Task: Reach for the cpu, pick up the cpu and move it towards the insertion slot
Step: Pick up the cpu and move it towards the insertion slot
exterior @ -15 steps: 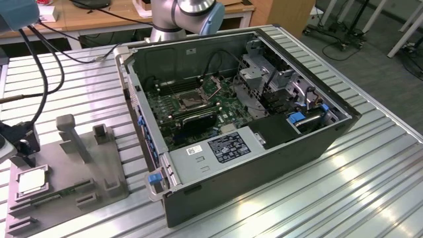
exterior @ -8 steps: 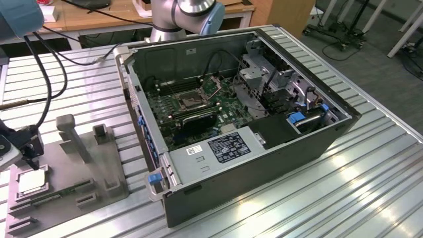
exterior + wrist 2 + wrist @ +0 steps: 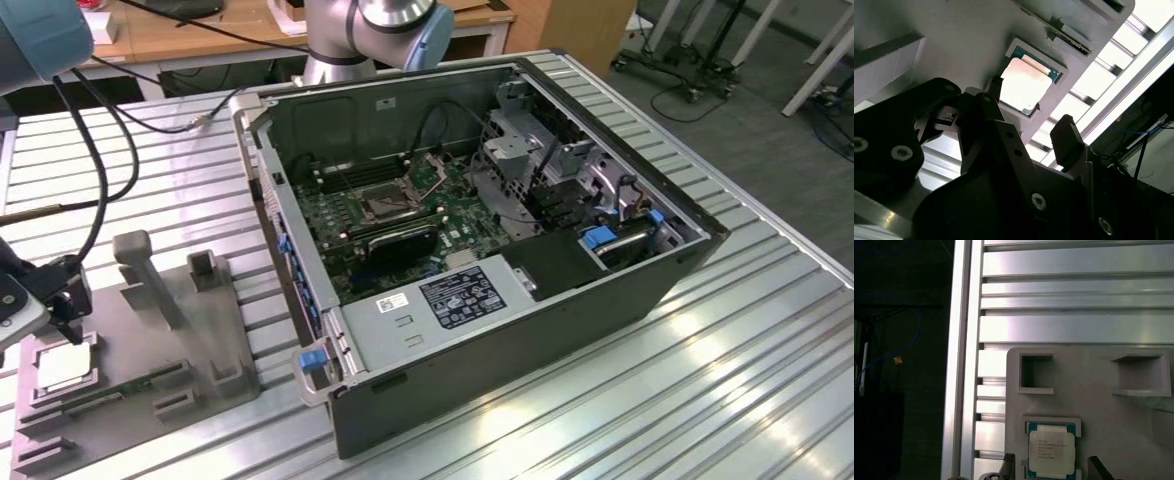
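exterior view: cpu [image 3: 63,368] lies in a recess of the grey fixture tray [image 3: 200,345] on the table [image 3: 641,400], well apart from the insertion slot [image 3: 384,203] in the computer case [image 3: 534,330]. tool [image 3: 1051,465] spread wide, fingers [image 3: 1008,464] flanking the cpu, apparently not touching. lid print illegible.

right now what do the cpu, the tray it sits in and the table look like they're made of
cpu: metal lid, pale silvery with a satin finish that catches the light evenly; a green board edge shows around it.
tray: probably plastic, matte grey, dull with no glare, with moulded square pockets.
table: looks like aluminium, brushed, with bright streaky reflections along its ribbed slats.
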Robot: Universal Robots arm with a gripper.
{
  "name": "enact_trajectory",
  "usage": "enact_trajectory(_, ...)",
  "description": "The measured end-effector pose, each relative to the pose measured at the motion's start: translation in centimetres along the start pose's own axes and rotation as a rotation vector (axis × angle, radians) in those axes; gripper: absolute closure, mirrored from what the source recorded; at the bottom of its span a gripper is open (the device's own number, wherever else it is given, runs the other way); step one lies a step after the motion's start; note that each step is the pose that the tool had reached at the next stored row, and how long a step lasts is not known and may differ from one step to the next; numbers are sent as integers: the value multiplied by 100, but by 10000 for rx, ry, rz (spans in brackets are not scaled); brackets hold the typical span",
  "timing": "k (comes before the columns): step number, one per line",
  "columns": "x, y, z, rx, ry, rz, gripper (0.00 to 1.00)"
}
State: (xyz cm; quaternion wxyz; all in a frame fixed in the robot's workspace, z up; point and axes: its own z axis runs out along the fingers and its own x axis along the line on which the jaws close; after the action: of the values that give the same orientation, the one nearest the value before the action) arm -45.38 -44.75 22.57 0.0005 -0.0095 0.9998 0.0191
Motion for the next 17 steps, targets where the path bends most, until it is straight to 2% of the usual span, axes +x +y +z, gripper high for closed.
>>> enact_trajectory(9,-11,-13,39,0,0,0,34)
enact_trajectory(17,-22,-29,155,0,-1,2,34)
